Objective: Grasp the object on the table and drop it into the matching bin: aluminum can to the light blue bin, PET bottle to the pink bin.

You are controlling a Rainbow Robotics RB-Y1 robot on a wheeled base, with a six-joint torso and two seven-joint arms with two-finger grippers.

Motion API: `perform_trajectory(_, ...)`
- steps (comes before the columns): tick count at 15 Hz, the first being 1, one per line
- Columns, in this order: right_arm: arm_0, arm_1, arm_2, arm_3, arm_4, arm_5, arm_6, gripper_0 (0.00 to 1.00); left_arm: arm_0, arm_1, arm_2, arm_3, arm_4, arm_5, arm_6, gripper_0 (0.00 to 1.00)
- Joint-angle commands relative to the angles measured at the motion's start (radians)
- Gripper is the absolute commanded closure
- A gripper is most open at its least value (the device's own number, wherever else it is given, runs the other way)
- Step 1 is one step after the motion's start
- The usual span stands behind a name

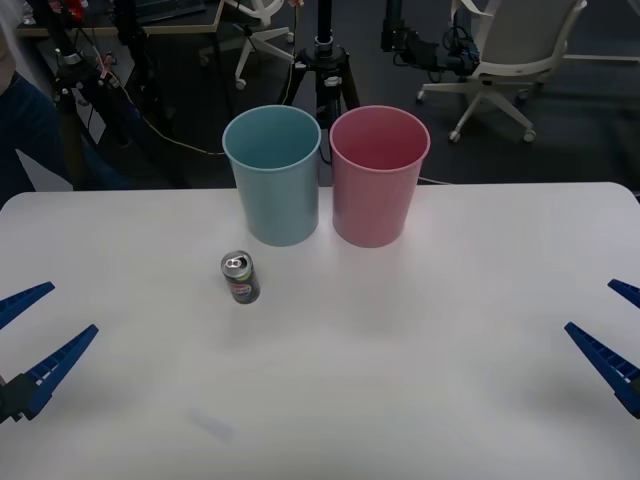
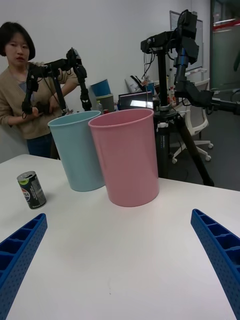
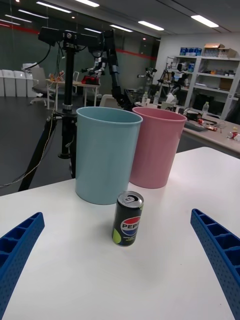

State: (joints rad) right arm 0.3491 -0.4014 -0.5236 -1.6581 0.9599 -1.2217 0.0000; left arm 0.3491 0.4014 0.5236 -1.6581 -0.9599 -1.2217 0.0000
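Observation:
A small dark aluminum can (image 1: pixel 240 277) with a silver top stands upright on the white table (image 1: pixel 400 380), just in front of the light blue bin (image 1: pixel 273 175). The pink bin (image 1: pixel 379 176) stands right beside the blue one, to its right. My left gripper (image 1: pixel 25 340) is open at the table's left edge, well short of the can. My right gripper (image 1: pixel 618 335) is open at the right edge. In the left wrist view the can (image 3: pixel 127 218) stands ahead between the open fingers, with the light blue bin (image 3: pixel 105 153) and pink bin (image 3: pixel 155 145) behind it. The right wrist view shows the can (image 2: pixel 31 189) far to one side.
Both bins stand near the table's far edge. Behind the table are a black tripod (image 1: pixel 324 60), office chairs (image 1: pixel 505 60) and cables on a dark floor. Wide bare tabletop lies between the grippers and the can.

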Motion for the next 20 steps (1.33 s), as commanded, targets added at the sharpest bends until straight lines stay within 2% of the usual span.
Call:
perform_trajectory(1,0.0,0.0,0.0,0.0,0.0,0.0,0.0,0.0,0.011,0.0,0.009,0.011,-0.011,0.002,-0.002,0.0)
perform_trajectory(6,0.0,0.0,0.0,0.0,0.0,0.0,0.0,0.0,0.024,0.023,-0.007,0.017,0.003,0.005,-0.02,0.0)
perform_trajectory(10,0.0,0.0,0.0,0.0,0.0,0.0,0.0,0.0,0.025,0.028,-0.047,0.044,0.007,0.005,-0.129,0.0)
perform_trajectory(12,0.0,0.0,0.0,0.0,0.0,0.0,0.0,0.0,0.036,0.054,-0.105,0.057,0.006,0.007,-0.166,0.0)
perform_trajectory(16,0.0,0.0,0.0,0.0,0.0,0.0,0.0,0.0,-0.025,0.059,-0.177,0.173,0.007,0.007,-0.328,0.0)
perform_trajectory(18,0.0,0.0,0.0,0.0,0.0,0.0,0.0,0.0,-0.05,0.057,-0.188,0.193,-0.031,0.011,-0.318,0.0)
perform_trajectory(20,0.0,0.0,0.0,0.0,0.0,0.0,0.0,0.0,-0.062,0.051,-0.211,0.225,-0.019,0.024,-0.319,0.0)
